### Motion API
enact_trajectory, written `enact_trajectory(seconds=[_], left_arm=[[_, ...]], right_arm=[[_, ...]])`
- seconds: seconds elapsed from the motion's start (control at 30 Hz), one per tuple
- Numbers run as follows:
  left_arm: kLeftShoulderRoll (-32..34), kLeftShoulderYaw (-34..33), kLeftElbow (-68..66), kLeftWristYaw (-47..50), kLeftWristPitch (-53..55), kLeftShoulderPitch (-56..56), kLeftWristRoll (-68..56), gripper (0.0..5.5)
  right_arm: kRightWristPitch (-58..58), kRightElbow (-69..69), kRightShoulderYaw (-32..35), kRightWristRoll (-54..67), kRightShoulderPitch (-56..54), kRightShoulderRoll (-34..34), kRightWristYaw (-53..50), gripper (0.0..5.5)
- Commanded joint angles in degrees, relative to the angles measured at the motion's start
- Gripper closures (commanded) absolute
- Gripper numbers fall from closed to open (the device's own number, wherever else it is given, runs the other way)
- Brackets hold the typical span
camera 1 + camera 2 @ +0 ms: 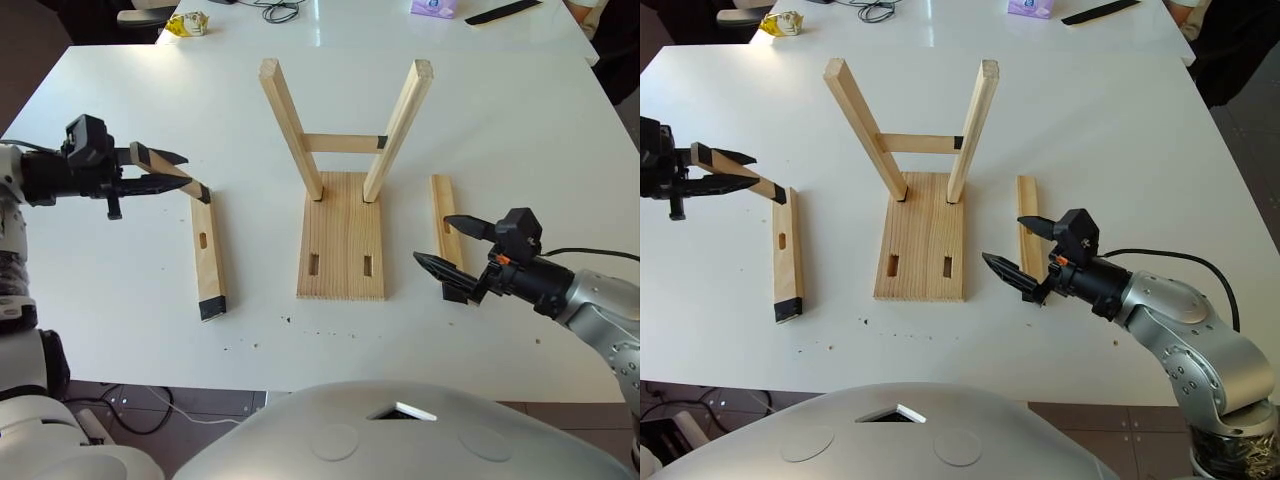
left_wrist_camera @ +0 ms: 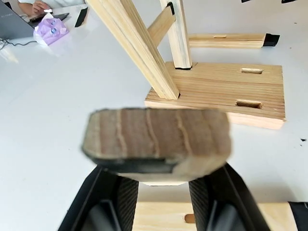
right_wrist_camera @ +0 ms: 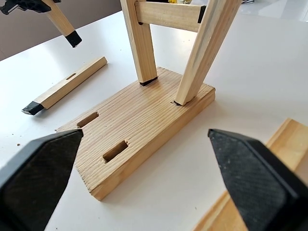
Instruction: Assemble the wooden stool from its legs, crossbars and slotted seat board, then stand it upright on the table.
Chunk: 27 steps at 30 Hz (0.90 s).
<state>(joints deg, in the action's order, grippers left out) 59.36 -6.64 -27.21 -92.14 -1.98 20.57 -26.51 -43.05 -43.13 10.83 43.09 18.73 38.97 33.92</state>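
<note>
The head's two eyes look steeply down over the table (image 1: 520, 130) from its near edge. Each wrist camera sits low and close, facing the seat board (image 3: 144, 115) from opposite sides; all views share it.

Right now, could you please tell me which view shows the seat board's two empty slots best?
The right wrist view: the empty slots lie close and unobstructed in the seat board. Both eye views show them small from above; the left wrist view farther off.
</note>
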Motion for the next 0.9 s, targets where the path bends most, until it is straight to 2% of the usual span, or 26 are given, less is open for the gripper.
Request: enact_trajectory(seconds=[0.03, 0.37, 0.9], left_arm=[[2.25, -2.24, 4.67, -0.28, -0.91, -8.79, -1.8, 4.19], [-3.37, -2.2, 6.3, 3.14, -4.0, -10.01, 1.01, 4.19], [-2.73, -0.7, -0.93, -0.17, -10.66, -6.76, 5.01, 4.19]], right_arm=[[0.53, -1.65, 0.8, -0.02, 1.41, -0.58, -1.19, 0.7], [0.1, -1.57, -0.23, -0.18, 0.13, -0.88, -2.33, 0.7], [0.3, -1.39, -1.43, -1.09, 0.74, -0.57, -2.64, 0.7]])
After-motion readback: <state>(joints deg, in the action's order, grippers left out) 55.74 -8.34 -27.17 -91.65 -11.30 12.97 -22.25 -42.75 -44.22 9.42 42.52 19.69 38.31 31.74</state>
